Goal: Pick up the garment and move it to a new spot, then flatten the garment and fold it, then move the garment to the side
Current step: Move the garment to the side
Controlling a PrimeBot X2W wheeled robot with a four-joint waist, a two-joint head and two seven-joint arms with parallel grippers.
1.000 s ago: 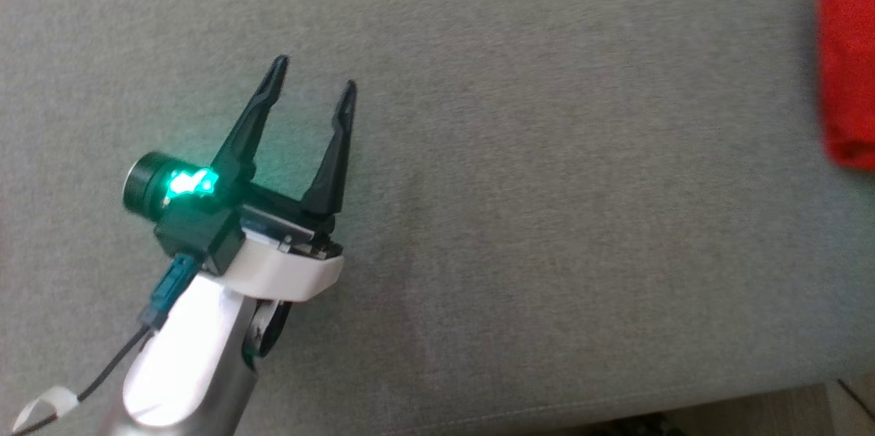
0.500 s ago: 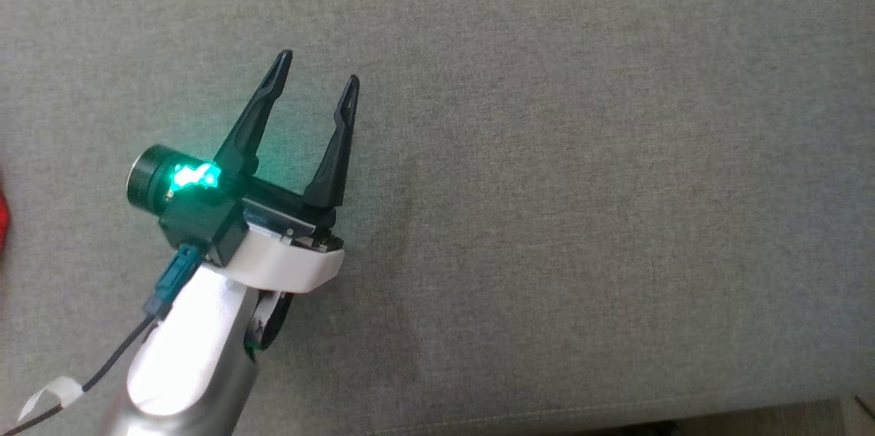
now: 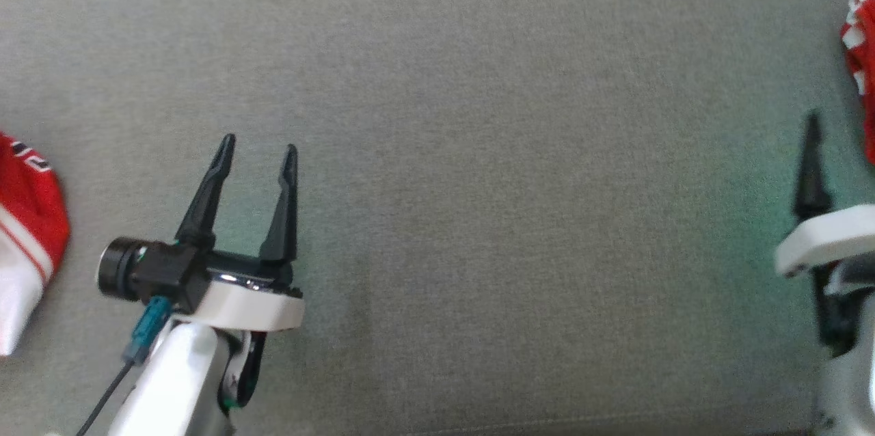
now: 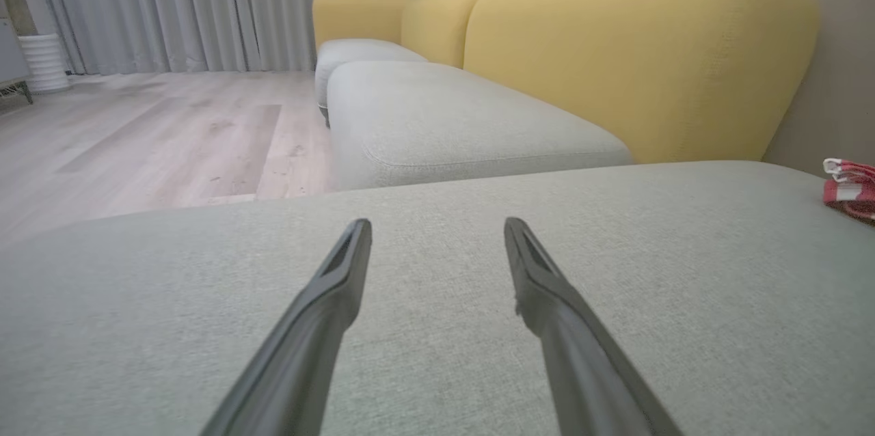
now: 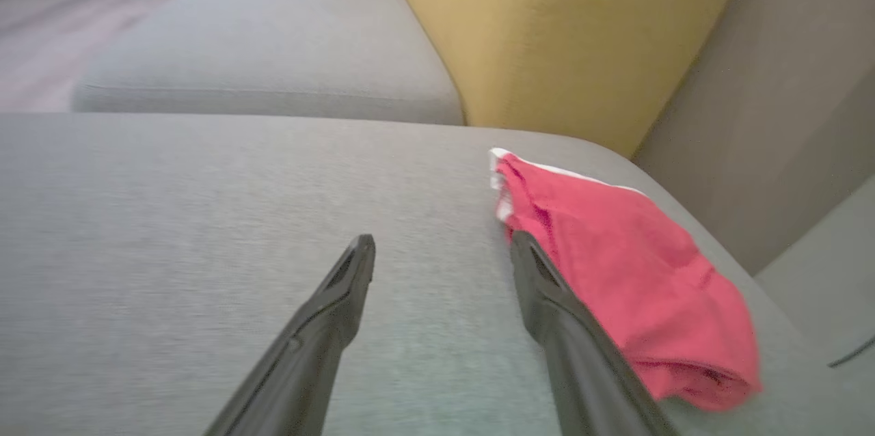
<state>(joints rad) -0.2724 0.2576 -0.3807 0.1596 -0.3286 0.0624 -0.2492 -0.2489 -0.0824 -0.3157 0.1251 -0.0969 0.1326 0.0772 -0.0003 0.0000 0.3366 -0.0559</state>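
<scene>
The garment [image 5: 615, 272] is red with a white edge and lies folded near the grey cushion's [image 5: 205, 217] corner, just right of my right gripper [image 5: 441, 241]. That gripper is open and holds nothing; its right finger's side is close against the cloth. In the head view one right finger [image 3: 811, 169] shows at the right edge, with the garment [image 3: 860, 53] beyond it. The garment [image 4: 850, 188] also peeks in at the right of the left wrist view. My left gripper [image 3: 260, 143] hovers open and empty over bare cushion [image 4: 437, 224].
Another red and white garment [image 3: 27, 231] lies at the head view's left edge. A yellow sofa back [image 4: 636, 60] stands behind the cushions, with a second grey seat [image 4: 444, 115] and wood floor [image 4: 137, 128] beyond. A grey wall [image 5: 772, 115] is on the right.
The head camera has swung, so the whole picture shifted. A right gripper finger and the left-edge garment have come into view. My left gripper stays open.
</scene>
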